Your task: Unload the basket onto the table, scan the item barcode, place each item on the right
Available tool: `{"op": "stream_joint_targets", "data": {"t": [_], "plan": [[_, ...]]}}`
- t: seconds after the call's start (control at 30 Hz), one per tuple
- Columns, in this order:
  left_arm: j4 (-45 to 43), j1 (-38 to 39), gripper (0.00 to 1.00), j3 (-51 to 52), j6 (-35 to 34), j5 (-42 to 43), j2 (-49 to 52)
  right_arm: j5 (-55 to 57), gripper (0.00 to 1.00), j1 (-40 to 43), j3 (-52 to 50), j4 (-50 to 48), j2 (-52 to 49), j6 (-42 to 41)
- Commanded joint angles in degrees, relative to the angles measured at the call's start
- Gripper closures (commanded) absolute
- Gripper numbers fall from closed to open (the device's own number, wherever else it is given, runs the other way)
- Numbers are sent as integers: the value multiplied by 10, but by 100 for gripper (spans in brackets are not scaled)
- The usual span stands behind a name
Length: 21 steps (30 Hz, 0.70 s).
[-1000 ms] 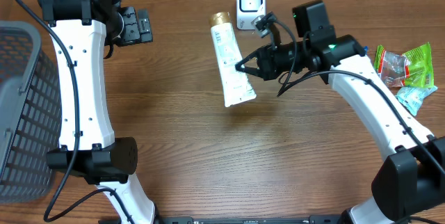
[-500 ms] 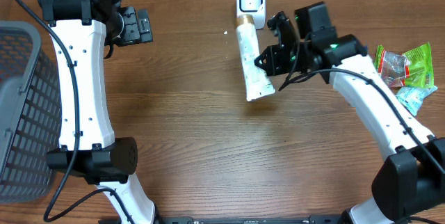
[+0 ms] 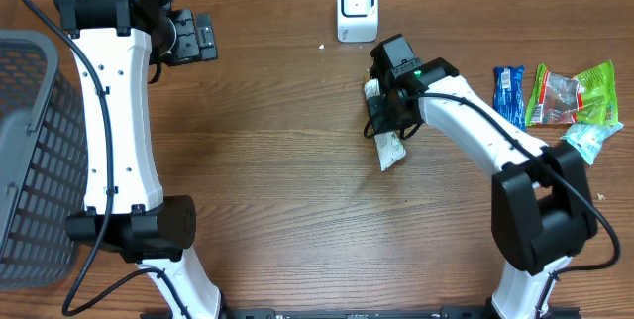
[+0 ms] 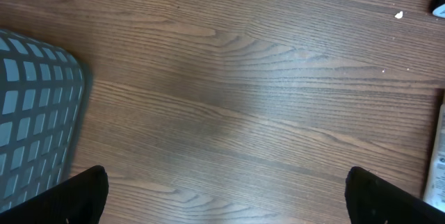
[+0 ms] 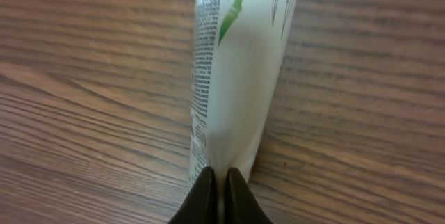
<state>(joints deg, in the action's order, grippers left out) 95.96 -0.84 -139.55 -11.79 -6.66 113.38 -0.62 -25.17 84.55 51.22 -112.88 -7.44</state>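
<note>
A: What does the right gripper (image 5: 219,186) have?

B: It is clenched on the white tube (image 5: 236,64), pinching it between both fingertips. The tube is just right of centre in the overhead frame, below the scanner (image 3: 357,7), low over the table (image 3: 267,190); I can't tell if it's touching.

A: And the left gripper (image 4: 226,189)?

B: Spread wide, holding nothing, in the upper left of the overhead frame, near the grey basket (image 3: 30,160).

A: Anything farther out?

B: Snack packets (image 3: 575,96) at the right edge.
</note>
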Motion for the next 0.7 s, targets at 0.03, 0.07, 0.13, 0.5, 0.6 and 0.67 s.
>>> {"op": "stream_joint_targets", "data": {"t": [0.03, 0.07, 0.13, 0.5, 0.6, 0.67], "plan": [[-2, 2, 0, -11, 7, 3, -3, -9, 87, -3, 10, 14, -10, 4], [-2, 2, 0, -11, 7, 3, -3, -10, 71, -2, 10, 14, -12, 4], [-2, 2, 0, -11, 7, 3, -3, -10, 48, 5, 10, 7, -12, 4], [-2, 2, 0, -11, 7, 3, -3, -204, 19, 132, 10, -81, -44, 135], [-2, 2, 0, -11, 7, 3, -3, -317, 21, 182, 10, -81, -63, 186], [-2, 2, 0, -11, 7, 3, -3, -373, 22, 210, 10, -75, -80, 207]]}}
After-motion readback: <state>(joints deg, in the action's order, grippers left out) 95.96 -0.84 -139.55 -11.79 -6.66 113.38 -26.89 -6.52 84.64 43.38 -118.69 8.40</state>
